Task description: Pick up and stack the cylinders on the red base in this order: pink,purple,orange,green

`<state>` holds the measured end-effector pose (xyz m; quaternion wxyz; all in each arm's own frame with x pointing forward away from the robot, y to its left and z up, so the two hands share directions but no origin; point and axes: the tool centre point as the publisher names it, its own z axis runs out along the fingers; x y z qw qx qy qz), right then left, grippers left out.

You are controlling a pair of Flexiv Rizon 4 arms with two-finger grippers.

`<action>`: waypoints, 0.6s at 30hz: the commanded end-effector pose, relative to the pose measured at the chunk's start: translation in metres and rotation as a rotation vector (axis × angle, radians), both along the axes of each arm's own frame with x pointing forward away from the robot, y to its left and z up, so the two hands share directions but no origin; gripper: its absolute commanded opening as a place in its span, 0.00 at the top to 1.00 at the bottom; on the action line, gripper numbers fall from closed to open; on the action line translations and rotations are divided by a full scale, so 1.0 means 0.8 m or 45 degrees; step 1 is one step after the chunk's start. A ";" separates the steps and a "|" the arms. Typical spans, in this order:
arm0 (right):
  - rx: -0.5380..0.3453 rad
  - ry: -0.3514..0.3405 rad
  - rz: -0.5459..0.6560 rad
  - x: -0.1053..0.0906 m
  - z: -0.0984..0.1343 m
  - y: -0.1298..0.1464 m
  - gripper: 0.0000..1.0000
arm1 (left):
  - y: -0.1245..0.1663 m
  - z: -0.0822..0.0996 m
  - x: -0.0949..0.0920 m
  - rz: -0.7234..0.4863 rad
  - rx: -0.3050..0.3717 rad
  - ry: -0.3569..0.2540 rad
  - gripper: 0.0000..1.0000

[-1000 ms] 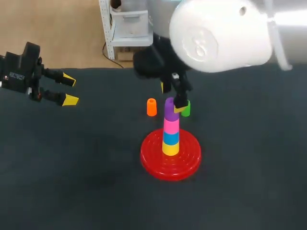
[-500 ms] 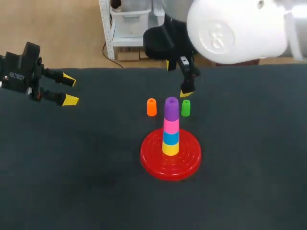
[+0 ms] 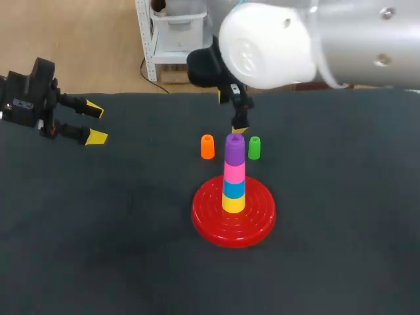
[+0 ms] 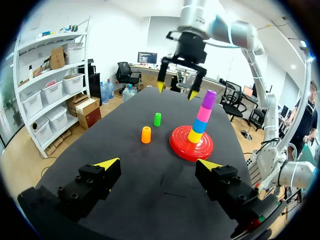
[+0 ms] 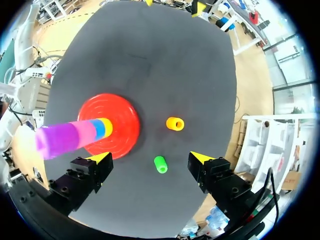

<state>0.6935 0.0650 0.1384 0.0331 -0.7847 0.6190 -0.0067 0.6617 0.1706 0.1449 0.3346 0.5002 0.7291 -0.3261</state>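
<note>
Pink (image 3: 234, 170) and purple (image 3: 234, 147) are stacked over blue (image 3: 233, 188) and yellow (image 3: 233, 203) on the base (image 3: 210, 226), mid-table (image 3: 98, 230). Orange (image 3: 207, 146) is next: upright, just behind the base toward the far edge. Green (image 3: 254, 148) stands near it, the two apart. Right gripper (image 4: 176, 89) hangs above them, fingers wide, empty. Left gripper (image 3: 96, 123) is wide, empty, at the left edge near the far corner. Orange looks light, stiff, hollow, smooth-sided and probably tips easily. Pinch across the sides at mid-height.
</note>
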 end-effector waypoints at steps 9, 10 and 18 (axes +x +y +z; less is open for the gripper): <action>0.012 0.196 -0.135 0.047 -0.037 0.034 0.00 | 0.002 -0.002 0.001 -0.005 -0.004 -0.003 0.00; 0.009 0.193 -0.148 0.048 -0.037 0.038 0.00 | 0.002 -0.002 0.001 -0.005 -0.004 -0.003 0.00; -0.010 0.205 -0.335 0.038 -0.048 0.040 0.00 | 0.002 -0.002 0.001 -0.005 -0.004 -0.003 0.00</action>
